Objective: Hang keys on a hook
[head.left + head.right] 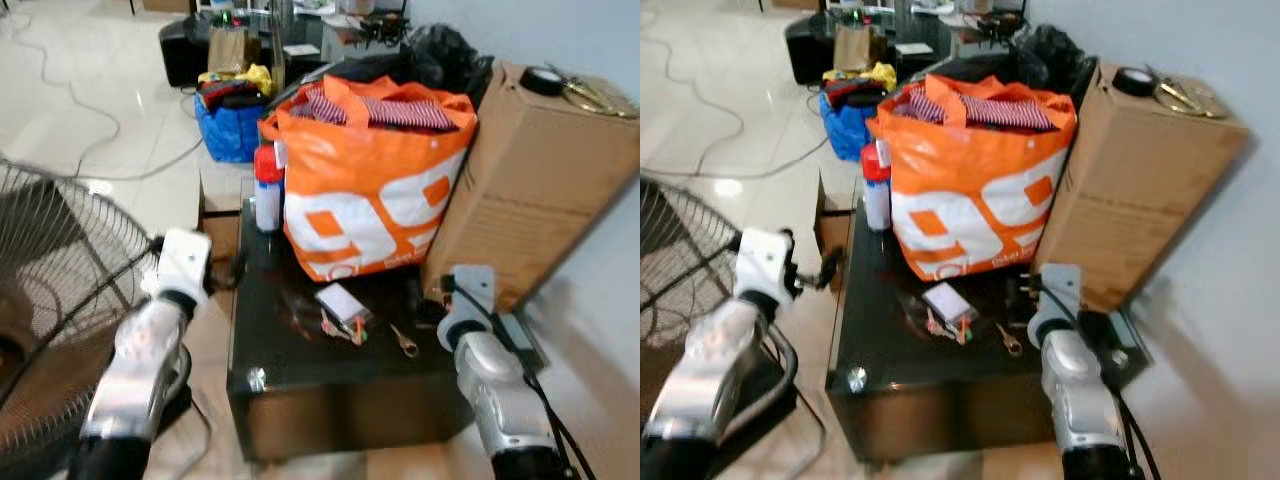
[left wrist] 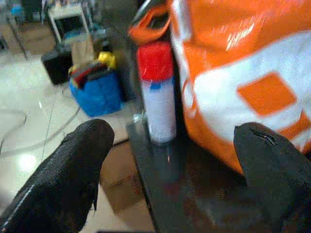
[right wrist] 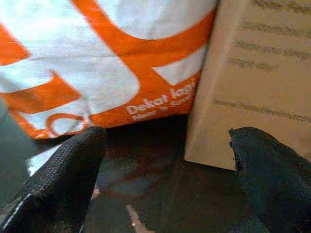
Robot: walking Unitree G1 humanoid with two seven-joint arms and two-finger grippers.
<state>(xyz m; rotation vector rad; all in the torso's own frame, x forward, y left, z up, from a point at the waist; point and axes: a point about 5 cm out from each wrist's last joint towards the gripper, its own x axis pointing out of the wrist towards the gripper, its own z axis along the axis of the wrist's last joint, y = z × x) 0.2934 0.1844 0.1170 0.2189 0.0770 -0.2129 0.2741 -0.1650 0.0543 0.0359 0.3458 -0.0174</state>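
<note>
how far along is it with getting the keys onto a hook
Nothing looks done yet: the keys lie on the dark table before the orange bag. In hand: nothing. The right gripper is open near the bag and cardboard box; the left gripper is open facing the spray can. Left: grasp, carry, hang.

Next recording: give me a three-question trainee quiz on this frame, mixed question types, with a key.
1. True or false: the keys lie on the dark table in front of the orange bag.
2. Multiple choice: the red-capped spray can stands A) on the cardboard box, B) on the table's corner beside the bag, C) on the floor.
3. What is each claw holding?

Key: 1 true. 2 B. 3 Nothing: the left claw and the right claw are both open and empty.
</note>
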